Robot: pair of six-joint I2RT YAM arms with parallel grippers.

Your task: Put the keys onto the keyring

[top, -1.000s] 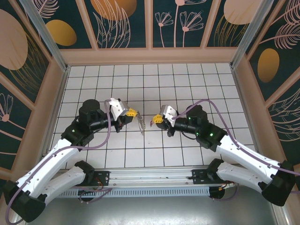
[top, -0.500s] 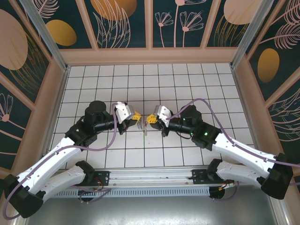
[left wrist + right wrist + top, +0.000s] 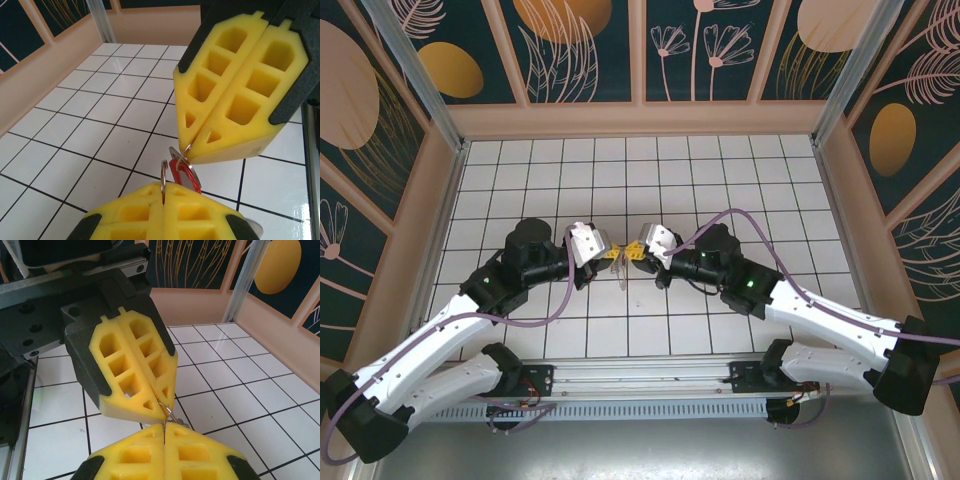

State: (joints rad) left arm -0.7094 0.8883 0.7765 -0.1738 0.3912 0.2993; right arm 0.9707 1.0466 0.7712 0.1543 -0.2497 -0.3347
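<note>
Above the middle of the bench (image 3: 720, 190), the left gripper (image 3: 163, 192) has its jaws pinched on the keyring (image 3: 163, 172). The right gripper (image 3: 191, 150), tip to tip with it, clamps the red-headed key (image 3: 186, 176). Both holds look shallow, so a slight misalignment could twist either piece loose.

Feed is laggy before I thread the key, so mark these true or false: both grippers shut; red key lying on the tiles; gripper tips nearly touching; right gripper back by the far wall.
1. Both grippers are shut. True: the left gripper pinches the keyring, and the right gripper pinches the key.
2. The red key lies on the tiles. False: it hangs at the right gripper's fingertips.
3. The gripper tips nearly touch. True: they meet tip to tip over the middle of the table.
4. The right gripper is back by the far wall. False: it is at mid-table, facing the left one.
</note>
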